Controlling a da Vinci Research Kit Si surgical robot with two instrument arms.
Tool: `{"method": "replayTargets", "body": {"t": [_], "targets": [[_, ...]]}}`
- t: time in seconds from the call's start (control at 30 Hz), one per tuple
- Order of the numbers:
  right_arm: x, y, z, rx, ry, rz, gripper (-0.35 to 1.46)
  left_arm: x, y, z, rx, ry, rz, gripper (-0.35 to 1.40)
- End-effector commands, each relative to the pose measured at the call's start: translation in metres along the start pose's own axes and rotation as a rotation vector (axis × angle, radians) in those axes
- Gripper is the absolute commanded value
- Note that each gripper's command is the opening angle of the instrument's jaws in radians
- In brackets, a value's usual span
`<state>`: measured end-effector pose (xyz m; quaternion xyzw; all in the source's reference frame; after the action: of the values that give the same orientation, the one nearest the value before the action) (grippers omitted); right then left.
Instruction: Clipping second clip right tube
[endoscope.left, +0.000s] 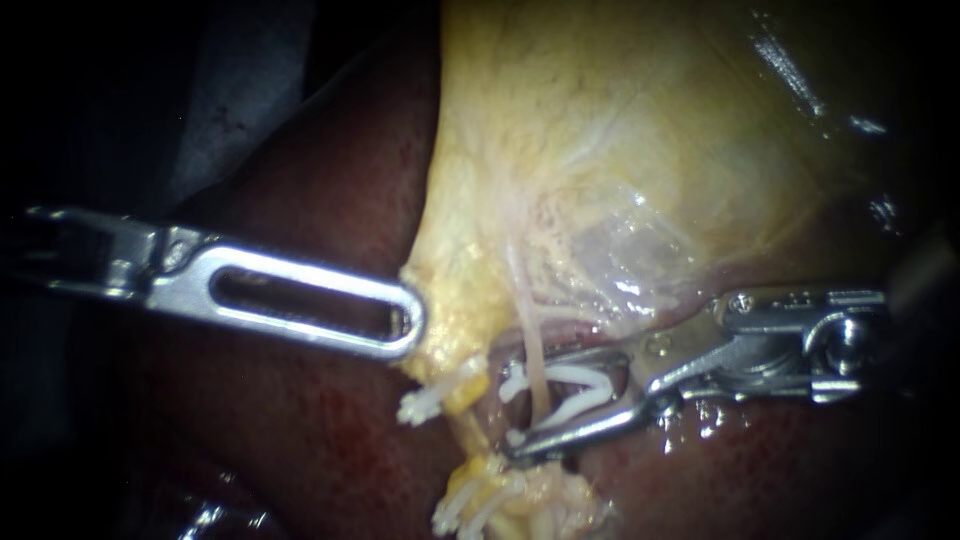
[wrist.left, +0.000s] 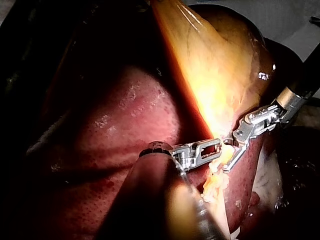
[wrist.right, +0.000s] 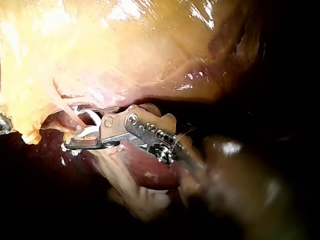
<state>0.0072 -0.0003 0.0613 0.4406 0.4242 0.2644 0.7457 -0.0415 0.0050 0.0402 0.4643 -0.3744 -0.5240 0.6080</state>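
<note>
Straddling the right tube (endoscope.left: 537, 345), the right instrument (endoscope.left: 520, 405) has its jaws spread with a white clip (endoscope.left: 578, 385) seated between them, touching both. The thin pale tube passes through the clip's mouth. Only the endoscope and right wrist views show this; in the left wrist view the clip can't be made out. The left instrument (endoscope.left: 405, 325) has its jaws pressed together, pinching the yellow edge of the gallbladder (endoscope.left: 600, 150). Just beside sit other white clips (endoscope.left: 425, 405) on yellow tissue. The dark red liver (endoscope.left: 330, 200) lies under everything. The left wrist view shows the liver's dome and, behind it, a pale grey surface (wrist.left: 295, 25); the rest is dark.
</note>
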Motion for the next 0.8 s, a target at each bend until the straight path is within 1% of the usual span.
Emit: {"method": "replayTargets", "body": {"t": [0.03,0.07,0.13,0.2,0.33,0.4,0.43,0.8], "targets": [[0.0000,0.0000,-0.0002,0.005,-0.009,0.004,0.18,0.0000,0.0000,0.0000,0.000,0.000,0.000,-0.35],[0.0000,-0.0001,-0.0004,0.013,-0.023,0.003,0.02,0.0000,0.0000,0.0000,0.000,0.000,0.000,-0.35],[-0.0001,0.0000,-0.0005,0.017,-0.045,0.005,-0.10,0.0000,0.0000,0.0000,0.000,0.000,0.000,-0.35],[-0.0001,0.0001,-0.0006,0.024,-0.059,-0.001,-0.17,0.0000,0.0000,0.0000,0.000,0.000,0.000,-0.35],[0.0000,0.0004,-0.0007,0.045,-0.078,-0.013,-0.22,0.0000,0.0000,0.0000,0.000,0.000,-0.006,-0.35],[0.0000,0.0004,-0.0007,0.035,-0.069,-0.006,-0.22,0.0000,0.0000,0.0000,0.000,0.000,-0.006,-0.35],[0.0000,0.0004,-0.0007,0.019,-0.055,-0.007,-0.22,0.0000,0.0000,0.0000,0.000,0.000,-0.006,-0.35],[0.0000,0.0004,-0.0007,0.017,-0.054,-0.006,-0.22,0.0000,0.0001,0.0001,0.000,0.000,-0.006,-0.35]]}}
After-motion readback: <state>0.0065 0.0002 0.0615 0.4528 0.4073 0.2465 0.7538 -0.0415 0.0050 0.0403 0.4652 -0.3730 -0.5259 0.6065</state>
